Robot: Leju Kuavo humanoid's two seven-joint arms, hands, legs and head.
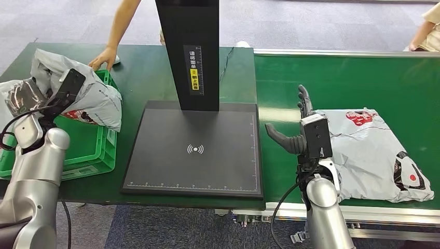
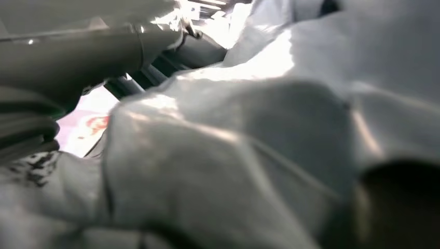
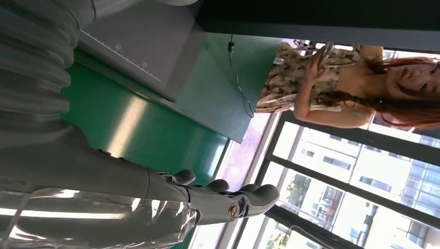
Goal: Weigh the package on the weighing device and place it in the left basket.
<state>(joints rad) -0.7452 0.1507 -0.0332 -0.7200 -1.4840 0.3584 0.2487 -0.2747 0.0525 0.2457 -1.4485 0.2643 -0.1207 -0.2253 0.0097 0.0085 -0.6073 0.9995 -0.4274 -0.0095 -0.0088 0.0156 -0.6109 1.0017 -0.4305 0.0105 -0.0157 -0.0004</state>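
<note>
Grey plastic is what I see most: my left hand (image 1: 26,96) has a grey package (image 1: 85,93) bunched up in its grip, and it holds that bag just over the green basket (image 1: 98,155), with the bag's low end hanging over the basket's right rim. From the left wrist view the crinkly grey package (image 2: 233,155) is right up against my left hand (image 2: 62,57), and a bit of red and white print shows beside the hand. A person's hand (image 1: 104,57) is at the basket's far edge, on the far side of my left hand. The black weighing device (image 1: 194,150) lies flat between my two hands, with a tall black post (image 1: 189,52) standing at its far edge. My right hand (image 1: 298,129) is spread out and holds nothing; its fingers point away from me and the thumb sticks out toward the weighing device. Just beside that hand, on the outer side, a second grey package (image 1: 368,155) lies flat on the green belt (image 1: 342,83), and I cannot tell if my right hand touches it. In the right wrist view my right hand (image 3: 207,199) has its fingers straight, and a person (image 3: 332,88) stands far beyond the fingertips.
</note>
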